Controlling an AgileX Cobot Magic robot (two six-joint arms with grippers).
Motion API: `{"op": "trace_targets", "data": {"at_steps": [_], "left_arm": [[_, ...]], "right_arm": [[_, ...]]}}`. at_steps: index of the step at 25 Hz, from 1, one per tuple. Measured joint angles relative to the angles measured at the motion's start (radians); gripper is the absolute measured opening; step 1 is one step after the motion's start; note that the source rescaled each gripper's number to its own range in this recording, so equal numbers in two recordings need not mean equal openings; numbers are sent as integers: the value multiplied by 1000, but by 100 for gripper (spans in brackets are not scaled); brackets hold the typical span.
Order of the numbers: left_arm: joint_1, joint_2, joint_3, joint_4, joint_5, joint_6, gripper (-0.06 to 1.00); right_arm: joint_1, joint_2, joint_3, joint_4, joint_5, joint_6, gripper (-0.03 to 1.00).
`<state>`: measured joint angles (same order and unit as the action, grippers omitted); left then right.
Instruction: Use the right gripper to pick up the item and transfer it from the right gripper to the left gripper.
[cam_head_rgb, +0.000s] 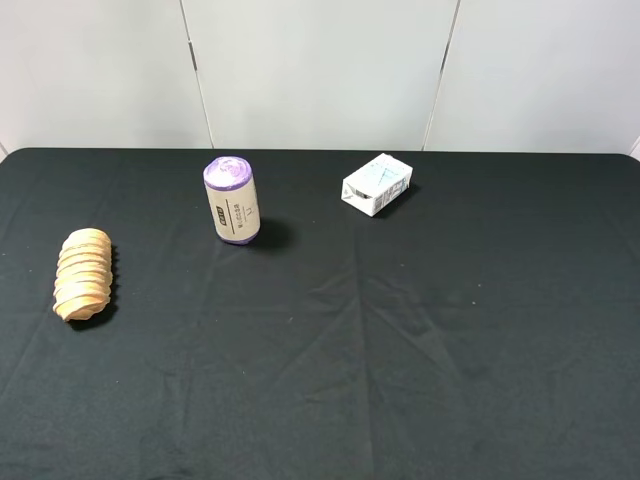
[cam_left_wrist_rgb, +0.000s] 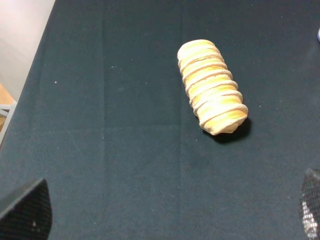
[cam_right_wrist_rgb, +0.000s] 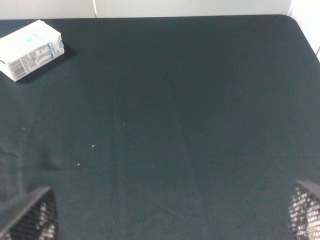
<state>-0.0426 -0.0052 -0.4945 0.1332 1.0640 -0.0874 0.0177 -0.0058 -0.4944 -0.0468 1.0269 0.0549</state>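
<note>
The ridged bread loaf (cam_head_rgb: 83, 273) is lying on the black surface (cam_head_rgb: 400, 340) at the far left, untouched. Both claws, left (cam_left_wrist_rgb: 165, 212) and right (cam_right_wrist_rgb: 172, 212), are standing wide and holding nothing. A purple-capped roll (cam_head_rgb: 232, 200) and small carton (cam_head_rgb: 377, 184) are sitting farther back.

Matt dark cloth table (cam_head_rgb: 420, 340), creased

Ridged tan loaf (cam_left_wrist_rgb: 212, 87) on dark cloth (cam_left_wrist_rgb: 100, 125), untouched, beyond the wide-spread left claw (cam_left_wrist_rgb: 165, 212) fingertips (cam_left_wrist_rgb: 27, 210).
</note>
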Motion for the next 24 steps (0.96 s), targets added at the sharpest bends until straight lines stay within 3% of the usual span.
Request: {"op": "trace_targets", "data": {"at_steps": [24], "left_arm": [[0,0,0,0,0,0,99]], "right_arm": [[0,0,0,0,0,0,100]]}}
